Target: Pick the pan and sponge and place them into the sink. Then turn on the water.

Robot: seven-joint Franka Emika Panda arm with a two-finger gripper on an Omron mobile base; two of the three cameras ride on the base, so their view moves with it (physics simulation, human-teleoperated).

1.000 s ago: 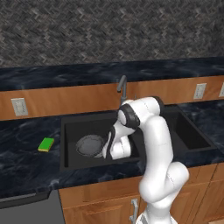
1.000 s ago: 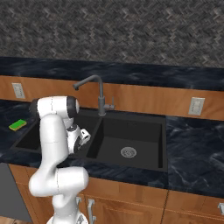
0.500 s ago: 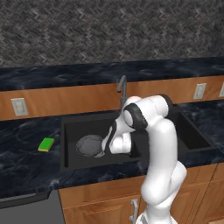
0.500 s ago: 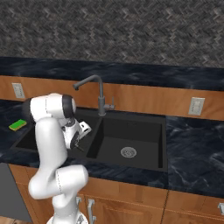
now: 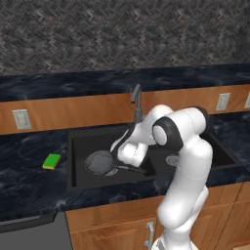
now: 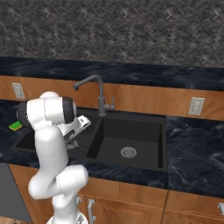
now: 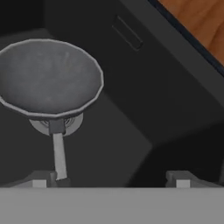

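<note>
Jaws spread wide, gripper [image 7: 109, 178] now lifted clear of the pan [image 5: 102, 162] left resting in the sink's [image 5: 73, 161] left basin; sponge [image 5: 51, 160] waiting on the counter further left, due next.

I log: pan [image 5: 101, 161] — dark grey; sponge [image 5: 51, 161] — bright green, yellow edge; sink [image 5: 78, 146] — black; counter [image 5: 29, 190] — dark marbled.

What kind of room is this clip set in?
A rendered home kitchen, it seems: a black double-basin sink with a faucet set in a dark stone counter, wooden cabinets below, and a pan in one basin.
</note>
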